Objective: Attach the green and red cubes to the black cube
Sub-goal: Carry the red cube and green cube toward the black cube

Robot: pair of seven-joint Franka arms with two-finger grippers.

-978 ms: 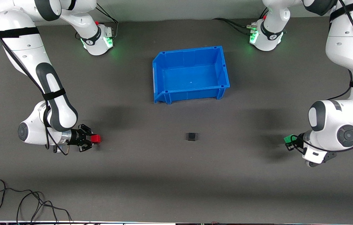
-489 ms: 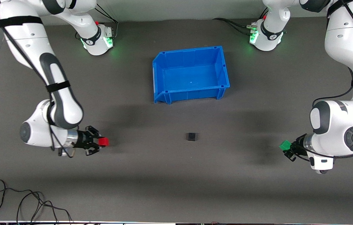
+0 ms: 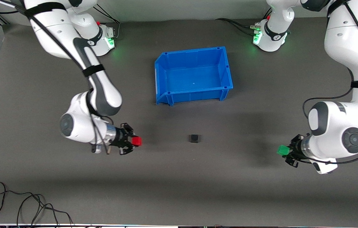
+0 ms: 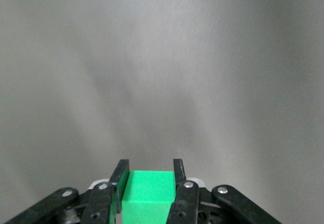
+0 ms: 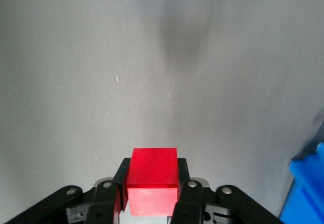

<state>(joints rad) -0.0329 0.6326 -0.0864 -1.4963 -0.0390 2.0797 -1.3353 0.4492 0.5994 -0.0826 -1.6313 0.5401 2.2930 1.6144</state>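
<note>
The black cube (image 3: 194, 138) sits on the dark table, nearer the front camera than the blue bin. My right gripper (image 3: 134, 141) is shut on the red cube (image 3: 137, 141), held well above the table, still short of the black cube, toward the right arm's end. The red cube shows between the fingers in the right wrist view (image 5: 152, 181). My left gripper (image 3: 285, 151) is shut on the green cube (image 3: 282, 149), held well above the table toward the left arm's end. The green cube fills the jaws in the left wrist view (image 4: 148, 193).
An empty blue bin (image 3: 163, 91) stands mid-table, farther from the front camera than the black cube; its corner shows in the right wrist view (image 5: 308, 188). Loose black cables (image 3: 23, 205) lie at the table's near edge toward the right arm's end.
My right gripper has carried the red cube a long way toward the black cube. My left gripper has moved the green cube slightly toward the black cube and nearer the front camera.
</note>
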